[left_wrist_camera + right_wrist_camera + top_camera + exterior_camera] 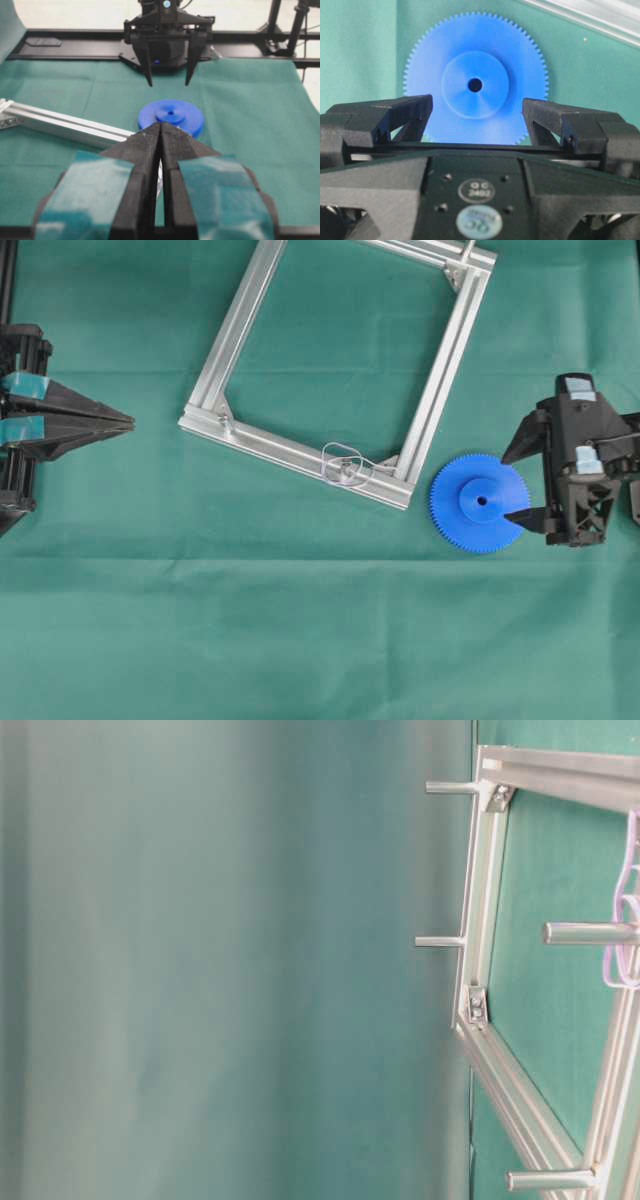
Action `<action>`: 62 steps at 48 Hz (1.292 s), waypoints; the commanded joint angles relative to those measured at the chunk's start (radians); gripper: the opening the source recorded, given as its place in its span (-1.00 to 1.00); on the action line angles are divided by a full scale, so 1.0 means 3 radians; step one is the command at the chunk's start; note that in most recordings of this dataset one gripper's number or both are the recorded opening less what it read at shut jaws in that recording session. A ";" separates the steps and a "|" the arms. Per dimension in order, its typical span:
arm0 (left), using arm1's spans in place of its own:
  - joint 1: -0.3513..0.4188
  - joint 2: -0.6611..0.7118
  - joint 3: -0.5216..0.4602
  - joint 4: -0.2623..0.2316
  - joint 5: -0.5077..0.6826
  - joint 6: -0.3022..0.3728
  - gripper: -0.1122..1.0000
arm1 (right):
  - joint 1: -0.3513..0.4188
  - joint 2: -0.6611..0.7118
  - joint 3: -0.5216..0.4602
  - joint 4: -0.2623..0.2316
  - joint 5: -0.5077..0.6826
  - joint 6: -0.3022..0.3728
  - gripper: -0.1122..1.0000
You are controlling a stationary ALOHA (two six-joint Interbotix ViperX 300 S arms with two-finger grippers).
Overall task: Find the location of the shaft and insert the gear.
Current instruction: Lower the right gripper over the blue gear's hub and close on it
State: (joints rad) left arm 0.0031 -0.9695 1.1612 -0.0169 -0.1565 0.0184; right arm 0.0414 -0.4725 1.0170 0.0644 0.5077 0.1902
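Observation:
The blue gear point(480, 503) lies flat on the green cloth, just outside the frame's near right corner. It also shows in the left wrist view point(171, 116) and fills the right wrist view point(475, 80). My right gripper point(518, 480) hangs open just right of the gear and holds nothing; its lower fingertip overlaps the gear's rim from above. Its fingers point(149, 75) hover above the cloth behind the gear. The shaft point(345, 465) stands on the frame's near rail. My left gripper point(130, 423) is shut and empty at the far left.
A silver aluminium frame point(240, 325) lies tilted in the middle of the cloth, with triangular corner brackets point(455, 278). In the table-level view several silvery pins point(440, 941) stick out from the frame point(480, 900). The right arm's black base point(165, 47) stands at the far edge.

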 commanded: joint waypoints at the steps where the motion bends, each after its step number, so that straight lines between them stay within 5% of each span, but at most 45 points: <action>1: 0.0000 0.0015 -0.0087 -0.0010 -0.0010 -0.0005 -0.79 | 0.0010 0.0056 -0.0092 0.0010 -0.0051 0.0005 0.84; 62: 0.0000 0.0036 -0.0077 -0.0010 0.0036 -0.0020 -0.79 | 0.0010 0.0752 -0.0072 0.0010 -0.0516 0.0143 0.84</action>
State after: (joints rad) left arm 0.0031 -0.9679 1.1612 -0.0184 -0.1427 0.0138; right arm 0.0430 -0.2439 1.0078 0.0675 0.3666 0.2316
